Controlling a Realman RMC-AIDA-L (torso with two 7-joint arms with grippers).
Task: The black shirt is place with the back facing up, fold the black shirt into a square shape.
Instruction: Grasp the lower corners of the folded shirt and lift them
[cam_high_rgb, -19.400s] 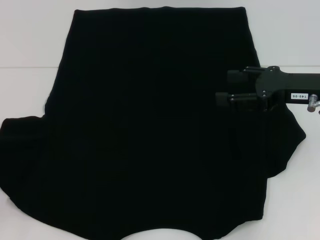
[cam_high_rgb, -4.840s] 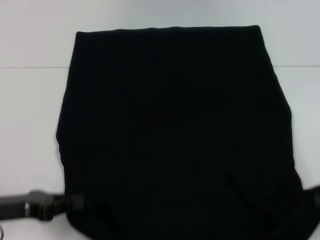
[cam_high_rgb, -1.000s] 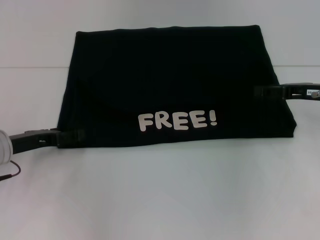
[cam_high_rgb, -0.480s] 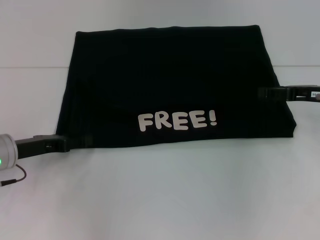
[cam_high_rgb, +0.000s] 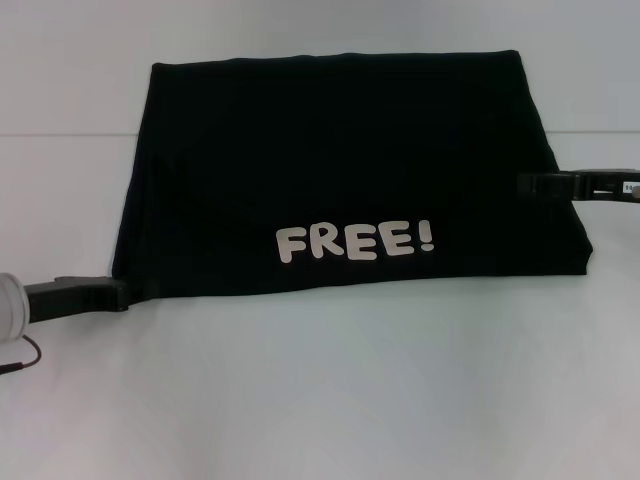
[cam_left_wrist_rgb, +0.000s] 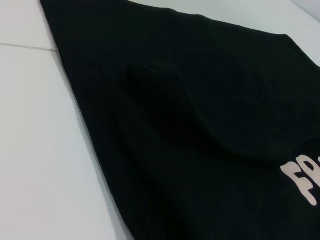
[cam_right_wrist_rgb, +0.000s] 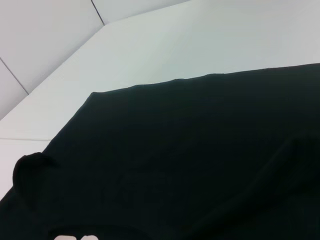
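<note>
The black shirt (cam_high_rgb: 340, 160) lies folded into a wide rectangle on the white table, its white "FREE!" lettering (cam_high_rgb: 355, 241) face up along the near edge. My left gripper (cam_high_rgb: 140, 291) sits low at the shirt's near left corner, its tip at the cloth's edge. My right gripper (cam_high_rgb: 528, 184) reaches in from the right and meets the shirt's right edge about halfway up. The left wrist view shows the shirt (cam_left_wrist_rgb: 200, 125) with a soft ridge in the cloth and part of the lettering (cam_left_wrist_rgb: 302, 182). In the right wrist view, the shirt (cam_right_wrist_rgb: 190, 150) fills the lower half.
The white table (cam_high_rgb: 320, 400) stretches bare in front of the shirt and on both sides. A seam line (cam_high_rgb: 60, 135) crosses the table behind the left arm. A thin dark cable (cam_high_rgb: 22, 356) hangs by the left wrist.
Over the last second the left gripper has slid left and toward the table's near edge, still at the shirt's corner. The right gripper has stayed in place. The shirt has stayed still.
</note>
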